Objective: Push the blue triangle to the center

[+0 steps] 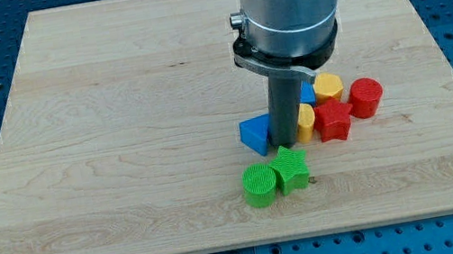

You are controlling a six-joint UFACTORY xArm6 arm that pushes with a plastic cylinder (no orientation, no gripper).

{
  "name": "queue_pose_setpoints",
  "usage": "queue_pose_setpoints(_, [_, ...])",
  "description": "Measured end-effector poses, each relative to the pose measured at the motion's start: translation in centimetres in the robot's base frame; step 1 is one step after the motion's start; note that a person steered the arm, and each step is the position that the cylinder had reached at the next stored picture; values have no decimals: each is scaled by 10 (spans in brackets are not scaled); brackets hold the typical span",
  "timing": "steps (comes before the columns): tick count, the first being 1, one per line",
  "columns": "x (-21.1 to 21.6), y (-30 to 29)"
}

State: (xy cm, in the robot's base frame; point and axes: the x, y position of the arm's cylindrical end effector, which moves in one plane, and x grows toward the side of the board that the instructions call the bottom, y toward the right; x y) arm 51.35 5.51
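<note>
The blue triangle (255,133) lies on the wooden board (116,117), right of and below the board's middle. My tip (286,143) stands right against the triangle's right side, touching or nearly touching it. The rod hides part of the blocks behind it. A second blue block (306,93) peeks out just right of the rod; its shape is unclear.
A green cylinder (259,185) and a green star (290,168) sit just below my tip. Right of the rod lie a yellow block (306,120), a yellow block (328,86), a red star (333,119) and a red cylinder (366,97). The arm's grey body (290,7) looms above.
</note>
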Motion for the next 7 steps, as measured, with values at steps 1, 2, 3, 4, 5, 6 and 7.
queue_pose_setpoints(1, [-20,-13])
queue_pose_setpoints(2, [-27,-15])
queue_pose_setpoints(3, [-27,-15])
queue_pose_setpoints(4, [-26,-20])
queue_pose_setpoints(5, [-26,-42])
queue_pose_setpoints(6, [-26,-56])
queue_pose_setpoints(7, [-9,-56])
